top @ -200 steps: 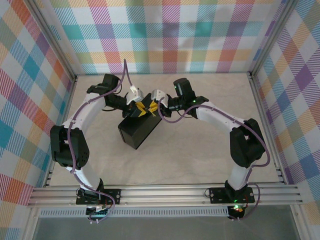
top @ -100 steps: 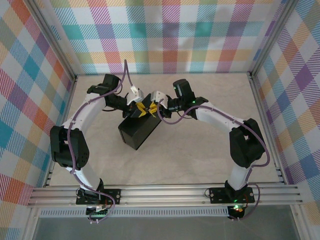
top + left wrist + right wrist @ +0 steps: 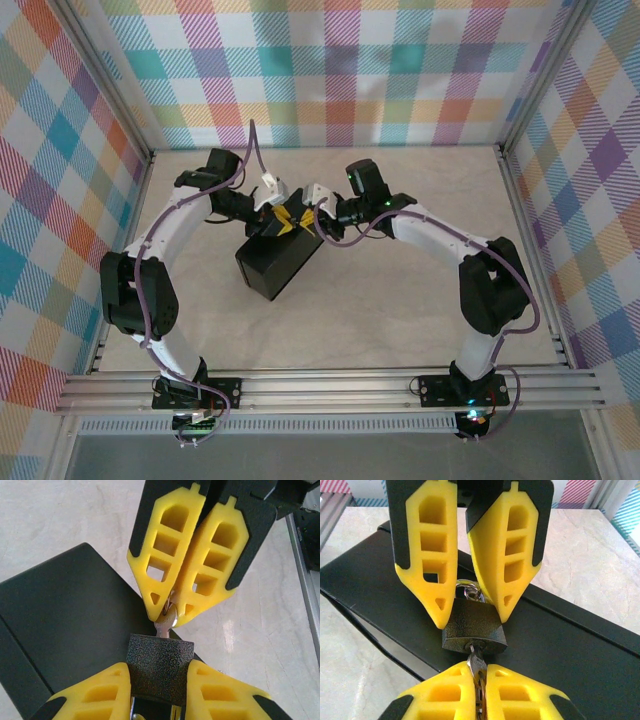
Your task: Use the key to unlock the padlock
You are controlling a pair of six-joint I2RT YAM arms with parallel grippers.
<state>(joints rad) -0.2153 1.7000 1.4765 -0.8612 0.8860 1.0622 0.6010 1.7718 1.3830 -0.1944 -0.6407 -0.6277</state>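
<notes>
Right wrist: right gripper (image 3: 479, 677) pinches the key (image 3: 475, 660) seated in the padlock (image 3: 474, 630); left gripper (image 3: 472, 621) clamps it.

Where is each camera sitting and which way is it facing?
Top external: above and behind the robot, looking down at the table; the left arm and right arm meet over the box.
Left wrist: on the left arm, facing along the left gripper, shut on the padlock.
Right wrist: on the right arm, facing along the right gripper, shut on the key.
Shared: both wrist views show the key in the padlock, from opposite ends.
</notes>
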